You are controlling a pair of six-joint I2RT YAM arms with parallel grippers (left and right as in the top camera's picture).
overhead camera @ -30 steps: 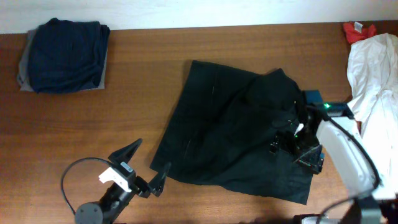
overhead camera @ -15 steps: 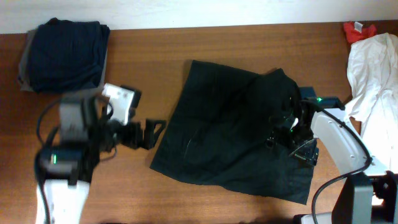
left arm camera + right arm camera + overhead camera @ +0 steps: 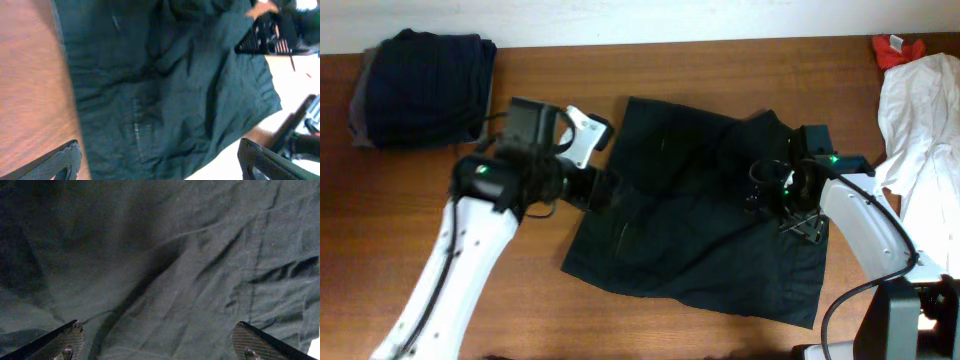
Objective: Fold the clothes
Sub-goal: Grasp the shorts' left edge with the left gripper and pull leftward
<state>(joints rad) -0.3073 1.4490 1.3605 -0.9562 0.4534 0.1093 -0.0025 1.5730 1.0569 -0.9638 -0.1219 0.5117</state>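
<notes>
On a brown wooden table [image 3: 720,80], my left gripper [image 3: 159,150] hangs over the left edge of the large black garment [image 3: 690,215], jaws spread wide with nothing between them; a short pale seam line [image 3: 136,127] shows on the wrinkled cloth just beneath. My right gripper [image 3: 157,327] sits over the garment's rumpled right side, jaws likewise apart, and only dark creased fabric is in its view. The black garment lies spread at the centre of the table, its upper right part bunched into a raised fold beside my right wrist. At the far left corner a folded navy garment [image 3: 425,88] rests on a grey one [image 3: 358,115], well apart from the black cloth. Along the right edge a white garment [image 3: 920,110] drapes down, with a red one [image 3: 895,47] at the corner above it. My right arm stands between the white garment and the black one, its base near the white cloth.
</notes>
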